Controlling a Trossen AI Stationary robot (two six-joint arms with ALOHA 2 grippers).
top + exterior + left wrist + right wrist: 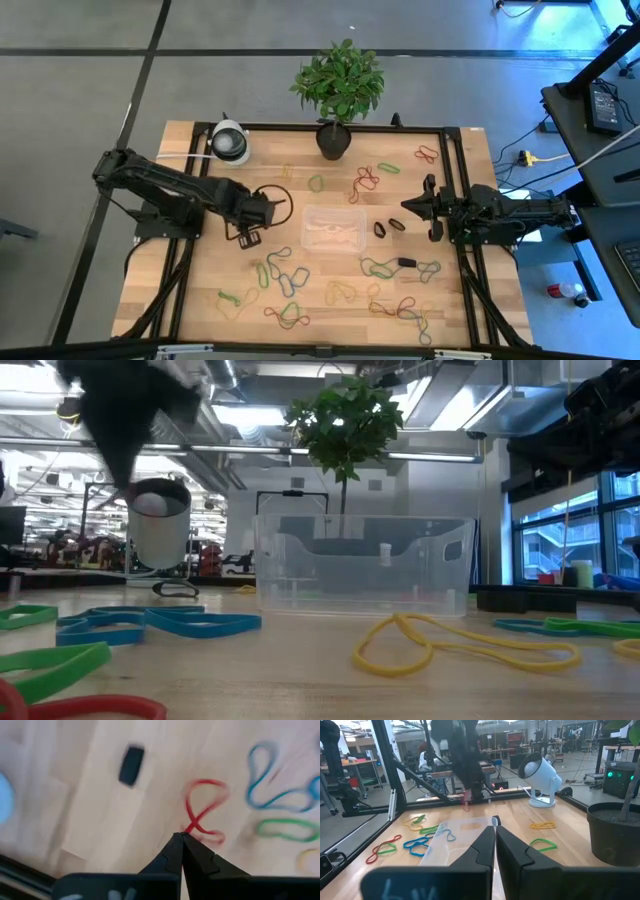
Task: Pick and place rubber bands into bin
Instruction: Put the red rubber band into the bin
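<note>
Red elastic dangles from the left gripper (181, 836), whose jaws are pinched shut on the red rubber band (202, 810) above the wooden tabletop (200, 270), just left of the clear bin (333, 229). Other rubber bands (285, 275) lie scattered around the bin, which sits mid-table in front of a potted plant (338, 85). On the right, the right gripper (495, 831) waits beside the bin, jaws closed on nothing.
</note>
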